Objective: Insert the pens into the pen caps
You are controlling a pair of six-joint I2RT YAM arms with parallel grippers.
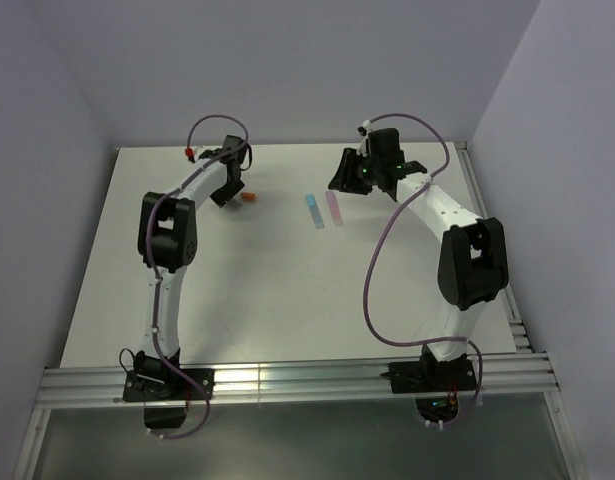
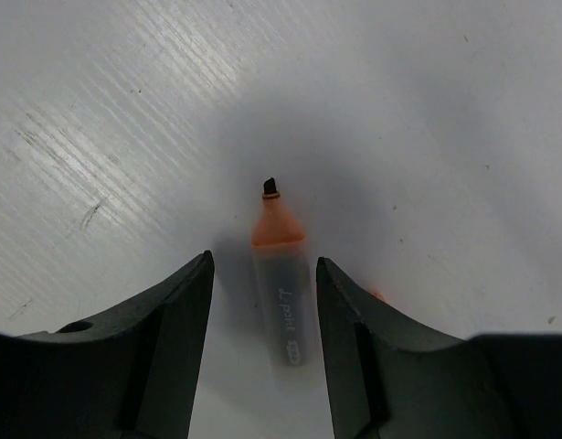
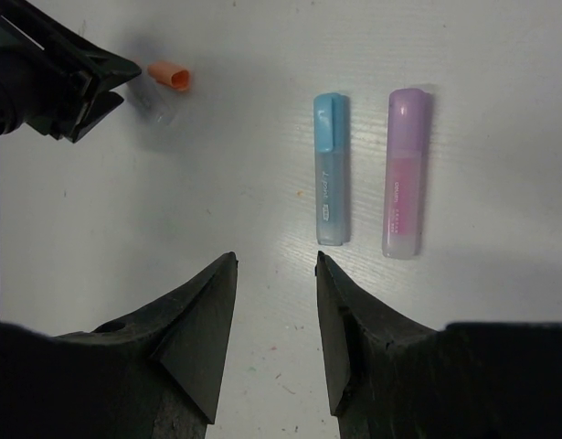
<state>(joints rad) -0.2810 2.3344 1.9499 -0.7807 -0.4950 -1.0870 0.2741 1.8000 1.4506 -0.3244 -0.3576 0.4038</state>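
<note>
The left gripper is down low over the far-left part of the counter, jaws parted. The orange pen lies flat right between them. A sliver of counter shows on either side of it, so nothing is gripped. The pen's dark tip is bare and points away from the wrist. A scrap of orange peeks out just beside one jaw. It could be the pen's cap, but I can't tell.

Over to the right gripper: jaws apart, empty, hovering near the blue pen and the pink pen. Those two lie side by side at the far middle of the counter, parallel, close but not touching. The blue cap and the purple cap look seated already. By my read, the orange one is the job left.

As for handling, it looks like a light, stiff, smooth plastic barrel. It is round enough to roll or squirt out of an off-centre pinch. The best hold is across the clear barrel at mid-length, behind the orange shoulder, which leaves the tip end free. A gentle squeeze should do. The cap will be shorter and fiddlier. It wants holding by its closed end and lining up straight, or it could jam or smear on the tip.
</note>
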